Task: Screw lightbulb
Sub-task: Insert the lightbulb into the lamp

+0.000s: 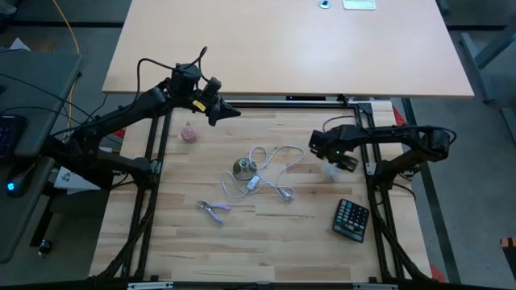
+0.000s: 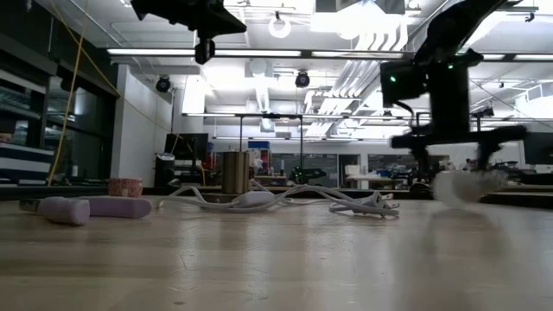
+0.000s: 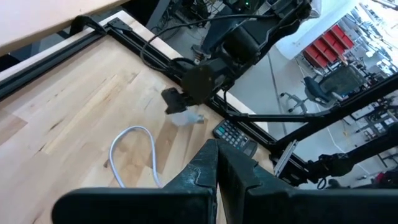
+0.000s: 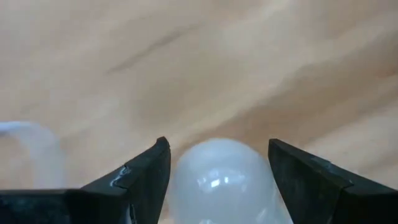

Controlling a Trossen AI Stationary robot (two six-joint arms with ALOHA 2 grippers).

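The lightbulb point(image 4: 219, 177) is sitting between the fingers point(image 4: 146, 177) of the right end effector point(image 1: 339, 165), which is holding it just off the table point(image 1: 306, 242) to the right of the socket point(image 1: 244, 167), so it should be kept upright while travelling, the left end effector point(image 1: 230, 113) waiting closed.

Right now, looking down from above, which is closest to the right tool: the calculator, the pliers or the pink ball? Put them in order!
From the right tool:
1. Calculator, near front edge, right side.
2. Pliers, front, left of centre.
3. Pink ball, far left, by the left arm.
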